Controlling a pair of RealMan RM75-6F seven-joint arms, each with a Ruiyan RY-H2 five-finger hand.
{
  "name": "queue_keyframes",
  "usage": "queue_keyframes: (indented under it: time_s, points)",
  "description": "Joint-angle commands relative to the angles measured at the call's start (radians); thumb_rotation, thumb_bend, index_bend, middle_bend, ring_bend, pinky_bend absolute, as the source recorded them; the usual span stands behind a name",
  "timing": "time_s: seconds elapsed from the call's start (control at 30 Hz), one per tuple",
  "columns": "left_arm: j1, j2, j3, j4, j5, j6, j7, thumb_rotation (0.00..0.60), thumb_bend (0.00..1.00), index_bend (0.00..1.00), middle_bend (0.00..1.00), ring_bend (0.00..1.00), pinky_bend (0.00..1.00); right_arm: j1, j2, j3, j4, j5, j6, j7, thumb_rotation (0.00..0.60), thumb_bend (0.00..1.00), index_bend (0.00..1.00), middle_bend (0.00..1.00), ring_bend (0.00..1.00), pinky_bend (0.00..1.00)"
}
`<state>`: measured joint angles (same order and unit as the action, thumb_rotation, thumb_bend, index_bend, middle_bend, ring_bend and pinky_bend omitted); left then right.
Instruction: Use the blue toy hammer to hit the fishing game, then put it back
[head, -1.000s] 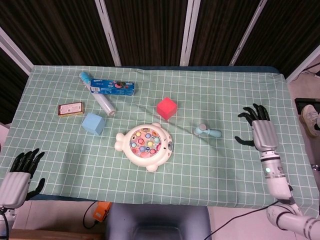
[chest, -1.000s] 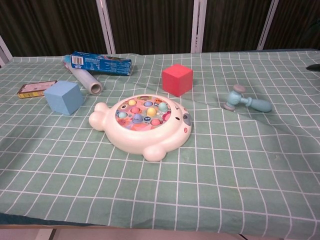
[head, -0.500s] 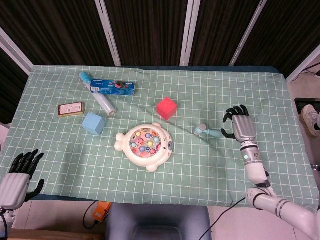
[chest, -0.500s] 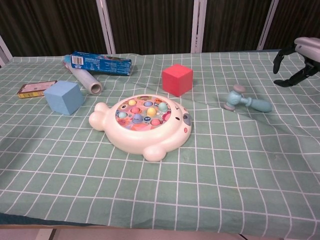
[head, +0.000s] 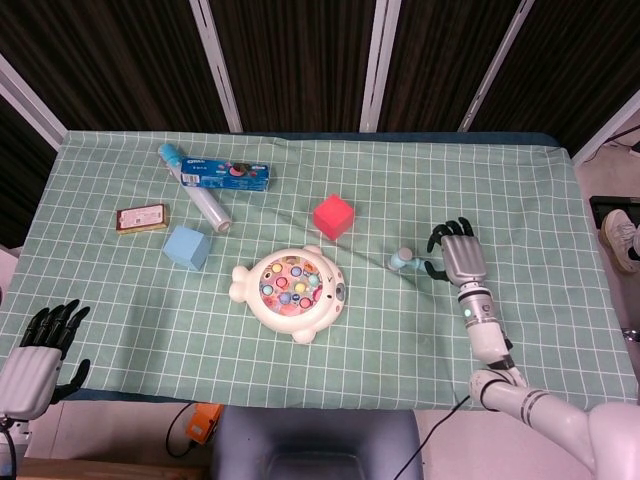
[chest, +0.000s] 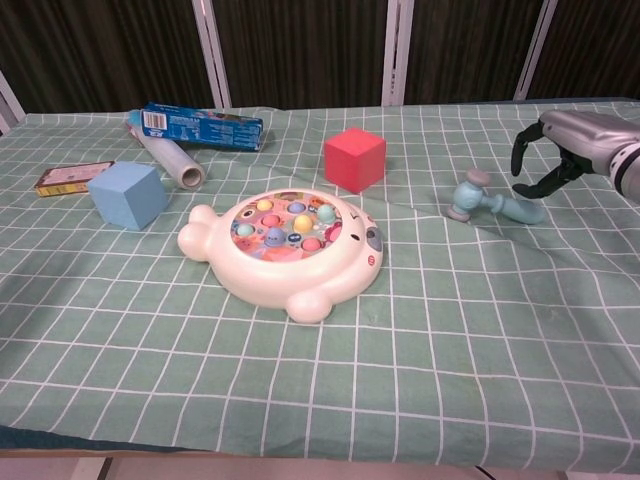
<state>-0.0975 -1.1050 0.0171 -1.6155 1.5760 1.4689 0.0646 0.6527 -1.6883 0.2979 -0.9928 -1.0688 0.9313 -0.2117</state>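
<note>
The blue toy hammer (head: 403, 261) (chest: 490, 201) lies on the green checked cloth, right of the fishing game, its head pointing toward the game. The fishing game (head: 290, 281) (chest: 285, 240) is a white fish-shaped toy with coloured pieces and sits mid-table. My right hand (head: 455, 257) (chest: 568, 148) hovers over the far end of the hammer's handle, fingers curved downward and apart, holding nothing. In the head view it hides most of the handle. My left hand (head: 40, 350) hangs off the table's near left corner, fingers spread and empty.
A red cube (head: 333, 216) (chest: 354, 158) stands just behind the game. A light blue cube (head: 187, 247) (chest: 126, 193), a film roll (head: 200, 195), a blue box (head: 226, 177) and a small flat box (head: 141, 217) lie at the left.
My right hand has swung in from the table's right edge toward the hammer and now hangs over its handle. The hammer and the left hand have not moved.
</note>
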Motion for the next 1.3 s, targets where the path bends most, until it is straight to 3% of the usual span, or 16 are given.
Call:
queue_keyframes:
  time_s: [0.03, 1.3]
  points:
    - [0.001, 0.001, 0.000, 0.000, 0.001, 0.003, -0.002, 0.600, 0.42, 0.00, 0.00, 0.00, 0.07, 0.006, -0.012, -0.003, 0.010, 0.002, -0.002, -0.003, 0.600, 0.48, 0.63, 0.38, 0.20, 0.19]
    - [0.004, 0.008, 0.005, -0.005, 0.010, 0.005, -0.005, 0.600, 0.42, 0.00, 0.00, 0.00, 0.07, 0.059, -0.094, 0.008, 0.084, 0.054, -0.037, -0.059, 0.600, 0.48, 0.63, 0.38, 0.20, 0.19]
